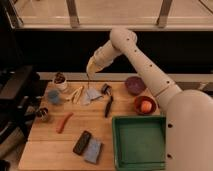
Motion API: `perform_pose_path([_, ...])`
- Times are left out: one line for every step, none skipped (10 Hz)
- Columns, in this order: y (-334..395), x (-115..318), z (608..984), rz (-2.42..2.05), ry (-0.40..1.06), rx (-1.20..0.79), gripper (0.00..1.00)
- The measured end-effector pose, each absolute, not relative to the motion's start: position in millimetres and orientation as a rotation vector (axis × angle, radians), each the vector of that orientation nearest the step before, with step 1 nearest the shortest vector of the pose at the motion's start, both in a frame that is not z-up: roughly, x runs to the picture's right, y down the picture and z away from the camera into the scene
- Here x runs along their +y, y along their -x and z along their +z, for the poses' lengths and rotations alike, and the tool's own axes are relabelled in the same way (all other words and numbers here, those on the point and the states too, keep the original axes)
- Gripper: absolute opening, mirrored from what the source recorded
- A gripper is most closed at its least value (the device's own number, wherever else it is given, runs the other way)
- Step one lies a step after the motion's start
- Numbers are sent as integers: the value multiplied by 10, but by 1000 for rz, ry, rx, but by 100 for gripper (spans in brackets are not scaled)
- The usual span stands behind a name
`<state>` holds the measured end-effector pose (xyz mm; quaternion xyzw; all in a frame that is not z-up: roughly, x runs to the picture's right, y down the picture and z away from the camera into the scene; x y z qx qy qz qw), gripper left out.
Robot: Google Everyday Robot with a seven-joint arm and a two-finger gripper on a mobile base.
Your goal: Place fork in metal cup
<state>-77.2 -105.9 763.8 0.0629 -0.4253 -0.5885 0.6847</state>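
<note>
My gripper [90,70] hangs above the back of the wooden table [100,127], at the end of the white arm reaching in from the right. It is shut, and a thin dark sliver that looks like the fork [88,78] hangs down from it. The fork's tip is just above the grey cloth [91,95]. The metal cup [44,114], small and dark, stands near the table's left edge, well to the left of the gripper and nearer the front.
A white cup [61,82] and a light blue cup [54,97] stand at the back left. Pale utensils [75,94], a black-handled utensil [108,103], a purple bowl [135,85], an orange bowl [145,105], a green tray [140,142], a red stick [64,122] and a black slab [81,142] also lie here.
</note>
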Motion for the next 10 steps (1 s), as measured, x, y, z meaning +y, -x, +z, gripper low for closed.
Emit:
perform_pose_path([893, -1049, 7628, -1340, -157, -972, 0])
perform_pose_path([1091, -1023, 7608, -1369, -177, -1004, 0])
perform_pose_path([1317, -979, 7583, -1399, -200, -1042, 0])
perform_pose_path([1515, -921, 7560, -1424, -220, -1081, 0])
perform_pose_path([1662, -863, 7538, -1444, -235, -1113, 0])
perform_pose_path([1859, -755, 7496, -1470, -256, -1167, 0])
perform_pose_path([1948, -679, 7466, -1481, -267, -1201, 0])
perform_pose_path([2052, -579, 7419, -1489, -278, -1247, 0])
perform_pose_path([2162, -461, 7342, -1495, -278, -1296, 0])
perform_pose_path([2200, -436, 7321, -1497, -278, -1307, 0])
